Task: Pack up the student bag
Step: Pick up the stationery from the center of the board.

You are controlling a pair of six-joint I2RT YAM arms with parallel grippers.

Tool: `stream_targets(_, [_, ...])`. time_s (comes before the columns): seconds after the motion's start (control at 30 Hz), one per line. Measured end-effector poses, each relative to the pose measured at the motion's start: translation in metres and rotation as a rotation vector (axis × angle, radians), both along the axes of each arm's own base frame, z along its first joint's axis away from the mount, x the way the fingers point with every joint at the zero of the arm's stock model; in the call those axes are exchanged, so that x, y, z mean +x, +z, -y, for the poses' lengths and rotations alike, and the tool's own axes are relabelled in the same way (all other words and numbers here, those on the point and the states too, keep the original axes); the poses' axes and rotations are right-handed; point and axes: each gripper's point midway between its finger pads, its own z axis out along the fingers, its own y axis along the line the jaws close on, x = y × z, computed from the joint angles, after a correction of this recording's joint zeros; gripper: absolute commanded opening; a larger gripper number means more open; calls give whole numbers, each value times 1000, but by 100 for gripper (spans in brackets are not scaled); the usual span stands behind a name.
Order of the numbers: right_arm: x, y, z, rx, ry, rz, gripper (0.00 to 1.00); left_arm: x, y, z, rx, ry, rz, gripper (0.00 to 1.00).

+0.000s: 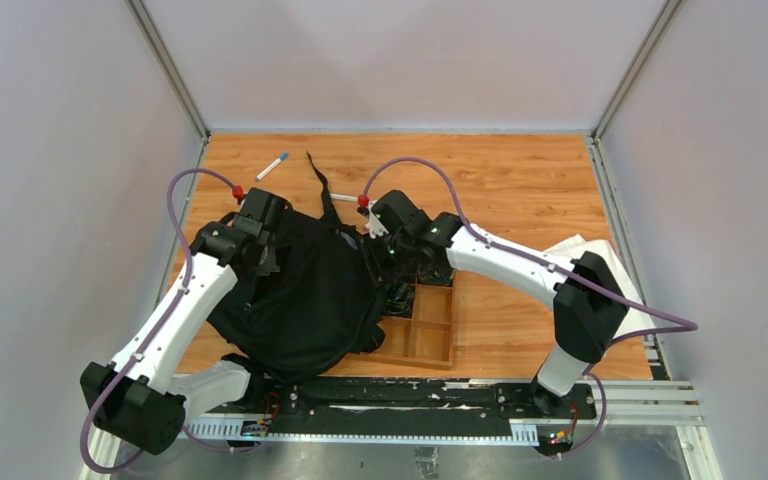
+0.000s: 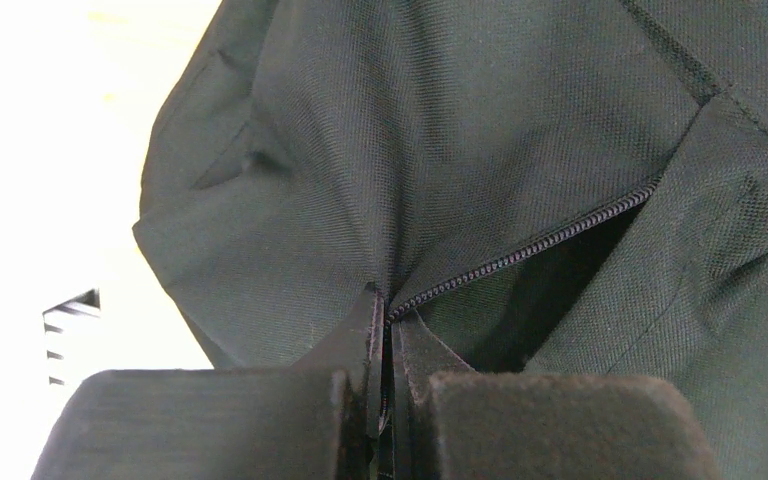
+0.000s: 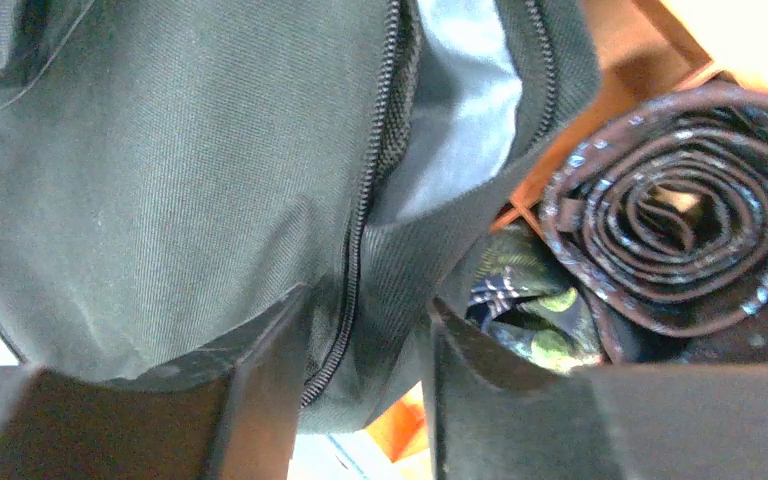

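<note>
The student bag (image 1: 300,290), a floppy black backpack, lies between my two arms, partly over the wooden tray (image 1: 430,340). My left gripper (image 1: 263,252) (image 2: 388,400) is shut on the bag's fabric (image 2: 410,150) at the end of its zipper (image 2: 540,245), where the opening gapes dark. At the bag's right edge, my right gripper (image 1: 375,250) (image 3: 365,320) stands open. A fold of the bag (image 3: 160,180) with its zipper (image 3: 355,250) lies between the spread fingers. A pale lining shows inside the opening.
Beside my right fingers, a rolled dark patterned strip (image 3: 660,220) and a blue-green patterned cloth (image 3: 530,300) sit in the tray. A white pen (image 1: 272,165) lies at the back left. White sheets (image 1: 600,255) rest at the right edge. A black strap (image 1: 322,185) trails toward the back.
</note>
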Motion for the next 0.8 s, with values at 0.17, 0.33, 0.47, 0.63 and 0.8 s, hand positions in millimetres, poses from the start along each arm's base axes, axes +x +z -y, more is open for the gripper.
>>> stream_targets(0.17, [16,9,33,-81,-89,72,57,3,-12,10,-40,-20,-24,0])
stream_targets(0.33, [83,51,122,-85,-420,223,58,7,-13,13,-49,-23,-17,0])
stream_targets(0.47, [119,28,212,-213,-700,236,58,7,-12,13,-47,-31,-18,0])
stream_targets(0.63, [137,-46,263,-407,-823,83,61,10,-9,18,-63,-60,-20,0])
stream_targets(0.8, [150,-105,271,-532,-820,-41,56,13,-6,22,-74,-78,-17,0])
